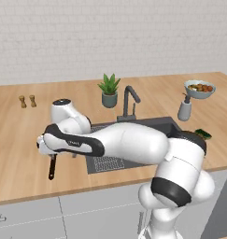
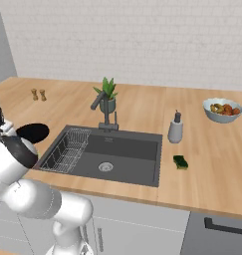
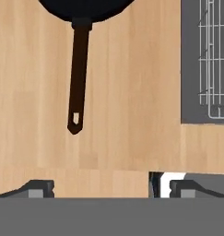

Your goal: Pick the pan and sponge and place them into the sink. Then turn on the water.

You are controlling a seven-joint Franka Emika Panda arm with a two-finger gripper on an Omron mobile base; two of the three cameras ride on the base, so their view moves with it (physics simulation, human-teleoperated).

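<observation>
Jaws wide — matte-black pan, long thin handle.

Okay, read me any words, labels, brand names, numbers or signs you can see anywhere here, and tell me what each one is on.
None can be read.
The grey soap dispenser bottle carries no label.
The flat matte-black frying pan and its long dark handle are unmarked.
The small green and yellow sponge is plain.
The dark band on the robot's white arm has faint pale marks, too blurred to read.
</observation>
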